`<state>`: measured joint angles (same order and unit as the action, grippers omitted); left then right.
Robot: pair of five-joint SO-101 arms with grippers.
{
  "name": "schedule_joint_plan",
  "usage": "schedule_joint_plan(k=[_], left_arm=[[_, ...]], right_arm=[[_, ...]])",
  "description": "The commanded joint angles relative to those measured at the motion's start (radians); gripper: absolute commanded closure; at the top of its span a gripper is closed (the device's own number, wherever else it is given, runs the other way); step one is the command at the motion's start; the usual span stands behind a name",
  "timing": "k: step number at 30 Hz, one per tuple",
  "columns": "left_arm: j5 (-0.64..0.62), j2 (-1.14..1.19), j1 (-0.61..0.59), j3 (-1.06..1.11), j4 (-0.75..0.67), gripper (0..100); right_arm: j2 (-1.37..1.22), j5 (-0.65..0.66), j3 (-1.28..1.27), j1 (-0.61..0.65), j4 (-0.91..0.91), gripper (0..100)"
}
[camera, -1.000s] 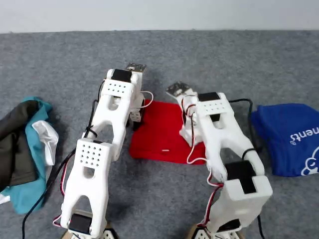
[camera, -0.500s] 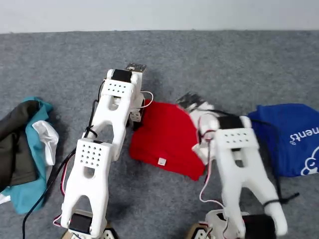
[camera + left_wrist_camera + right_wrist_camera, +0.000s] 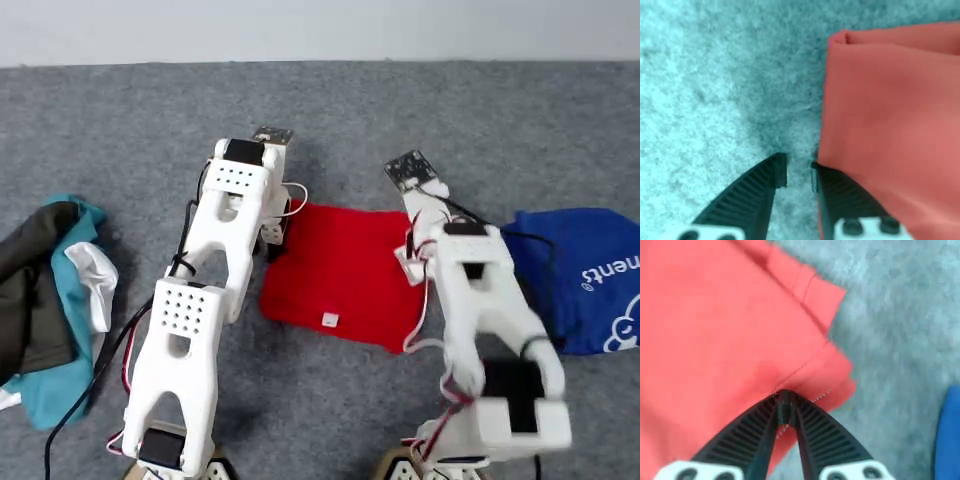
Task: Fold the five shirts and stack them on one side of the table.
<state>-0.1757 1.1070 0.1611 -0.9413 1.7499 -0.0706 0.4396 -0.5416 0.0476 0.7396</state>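
Note:
A folded red shirt (image 3: 340, 270) lies on the grey carpet between the two arms. My right gripper (image 3: 784, 407) is shut on that shirt's hemmed right edge (image 3: 830, 375), low over the carpet; the high view shows it at the shirt's right side (image 3: 412, 262). My left gripper (image 3: 799, 172) rests on the carpet at the red shirt's (image 3: 890, 100) left edge, slightly open, with bare carpet in the gap and the cloth lying against one finger (image 3: 832, 187). A folded blue shirt (image 3: 575, 275) lies at the right.
A loose pile of dark, teal and white shirts (image 3: 50, 300) sits at the table's left edge. The blue shirt's (image 3: 950, 440) edge is close to the right gripper. Open carpet stretches along the far side below the white wall (image 3: 320, 30).
The right arm swung right with the red shirt's edge, pulling the shirt wider and flatter toward the blue one. The left arm kept still.

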Motion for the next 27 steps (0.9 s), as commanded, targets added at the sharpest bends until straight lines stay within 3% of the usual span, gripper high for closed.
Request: schedule_joint_plan(k=[1, 5, 9, 20, 27], left_arm=[[-0.014, -0.029, -0.005, -0.039, 0.008, 90], [-0.014, -0.123, -0.003, 0.007, 0.008, 90], [-0.012, -0.238, -0.012, 0.127, 0.008, 90], [-0.008, -0.628, -0.137, 0.378, 0.008, 90], [-0.005, -0.675, -0.196, 0.450, 0.008, 90]], right_arm=[[-0.148, -0.012, 0.184, -0.004, -0.024, 98.9], [-0.271, -0.014, 0.388, 0.004, -0.007, 98.9], [-0.321, -0.012, 0.535, 0.030, 0.194, 98.9], [-0.081, -0.015, 0.580, -0.013, 0.679, 97.6], [-0.104, -0.173, 0.585, -0.025, 0.797, 72.3]])
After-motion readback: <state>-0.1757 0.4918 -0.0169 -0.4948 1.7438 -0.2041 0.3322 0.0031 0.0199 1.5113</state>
